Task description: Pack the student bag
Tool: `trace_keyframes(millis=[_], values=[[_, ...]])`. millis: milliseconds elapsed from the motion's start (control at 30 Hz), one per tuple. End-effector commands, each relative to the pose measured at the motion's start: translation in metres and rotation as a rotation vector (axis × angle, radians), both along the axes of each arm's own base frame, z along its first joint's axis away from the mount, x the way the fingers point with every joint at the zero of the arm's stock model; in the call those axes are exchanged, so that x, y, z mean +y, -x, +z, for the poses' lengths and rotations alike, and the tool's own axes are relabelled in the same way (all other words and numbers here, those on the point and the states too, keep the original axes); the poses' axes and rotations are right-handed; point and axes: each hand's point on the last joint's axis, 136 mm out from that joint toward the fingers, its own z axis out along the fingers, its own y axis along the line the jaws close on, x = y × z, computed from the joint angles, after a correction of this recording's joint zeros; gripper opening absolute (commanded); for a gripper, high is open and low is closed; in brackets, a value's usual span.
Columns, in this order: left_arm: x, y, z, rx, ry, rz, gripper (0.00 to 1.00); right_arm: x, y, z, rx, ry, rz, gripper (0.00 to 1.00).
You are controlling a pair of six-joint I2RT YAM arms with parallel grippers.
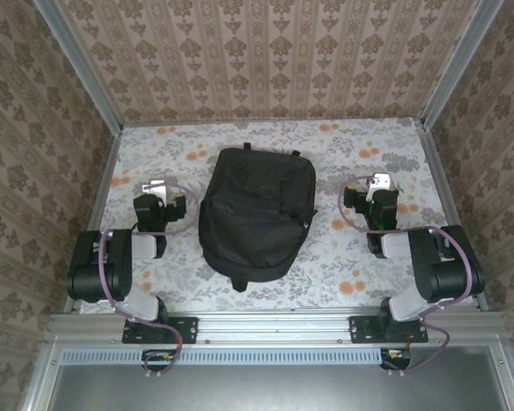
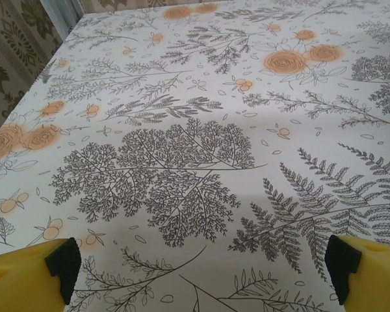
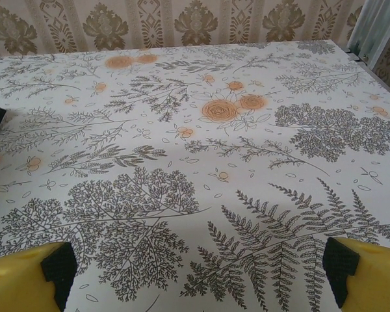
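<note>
Starting at your left gripper (image 2: 201, 266), you'll find the jaws spread wide with nothing between them, yellow fingers tipped with black pads (image 2: 64, 260) poised low over the table (image 2: 182, 97). Your right gripper (image 3: 198, 270) is the same: wide apart, empty, low over the floral covering, which looks smooth and matte with printed ferns and orange flowers.

Move outward and you reach the student bag (image 1: 255, 218). It lies flat in the middle of the table, between the two arms and closer to the left gripper than the right. Its rounded end points toward the arm bases and its squarer end points away.

Expect it to behave like cloth, not like a box. The black fabric is creased and slack, so it will likely sag, fold and drag rather than lift as one piece. It looks bulky but probably light, and a pinch on a flat panel would likely gather only loose cloth.

Better holds are the small loop (image 1: 237, 282) at the near, rounded end and the seam along the right side, where a zipper pull (image 1: 311, 219) seems to sit. Whether the zippers are open or shut you cannot tell from above. Plan on one gripper steadying the fabric while the other works the opening.
</note>
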Motion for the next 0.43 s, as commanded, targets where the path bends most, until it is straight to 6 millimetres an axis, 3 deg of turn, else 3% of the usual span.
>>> trace_keyframes(millis=[0,400], values=[[-0.0041,-0.0067,0.0160,-0.054,-0.014,-0.026,1.00,0.0009,0.0011,0.0014,-0.002,0.002,-0.004,1.00],[-0.0086,-0.0075,0.0155,-0.049,-0.002,-0.062,1.00,0.0009,0.0011,0.0014,-0.002,0.004,-0.005,1.00]])
